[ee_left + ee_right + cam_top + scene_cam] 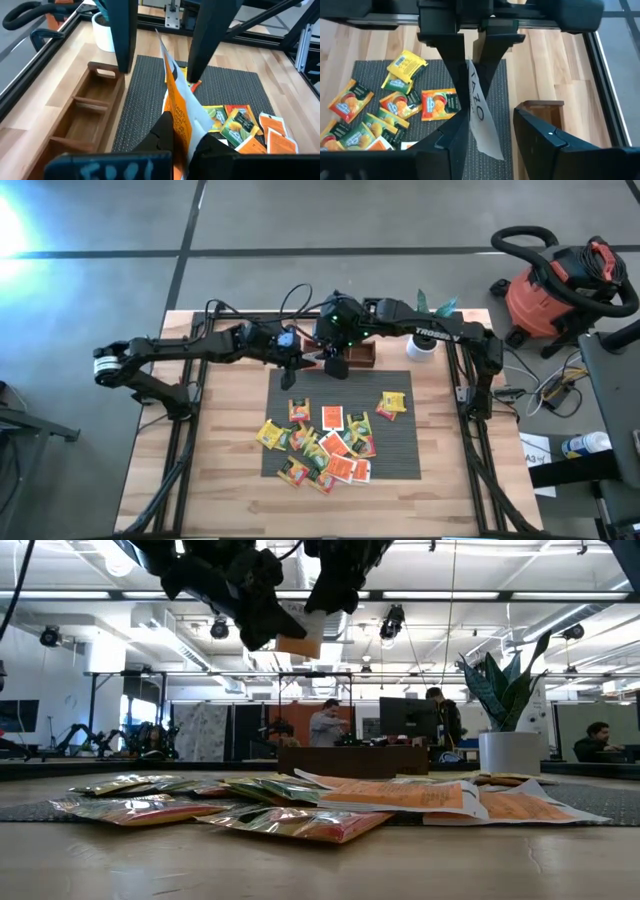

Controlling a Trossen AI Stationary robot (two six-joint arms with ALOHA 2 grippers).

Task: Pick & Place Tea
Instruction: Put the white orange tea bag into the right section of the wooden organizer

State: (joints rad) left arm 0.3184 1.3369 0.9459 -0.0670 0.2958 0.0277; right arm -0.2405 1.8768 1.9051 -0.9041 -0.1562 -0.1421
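My left gripper [182, 132] is shut on an orange tea sachet with a white back [175, 100], held in the air above the far part of the grey ribbed mat [400, 450]. My right gripper [492, 120] is open. Its two fingers [125, 35] stand on either side of the sachet's free end [482, 130]; whether one touches it, I cannot tell. Several other sachets [330, 445] lie flat on the mat. The dark wooden tray [85, 110] [362, 356] rests on the table at the mat's far edge, partly under the right arm. My left gripper pinches one end of the sachet [180, 122] between its two fingers. The fingers come from the table's left, slanting a little down. The sachet stands on edge, sticks out past the fingertips toward my right gripper, and is lifted clear of the mat.
A white pot with a plant [422, 348] stands at the table's far right, beside the tray. A red vacuum cleaner [560, 290] stands on the floor beyond the table's right side. Bare wood lies near the front edge [330, 510].
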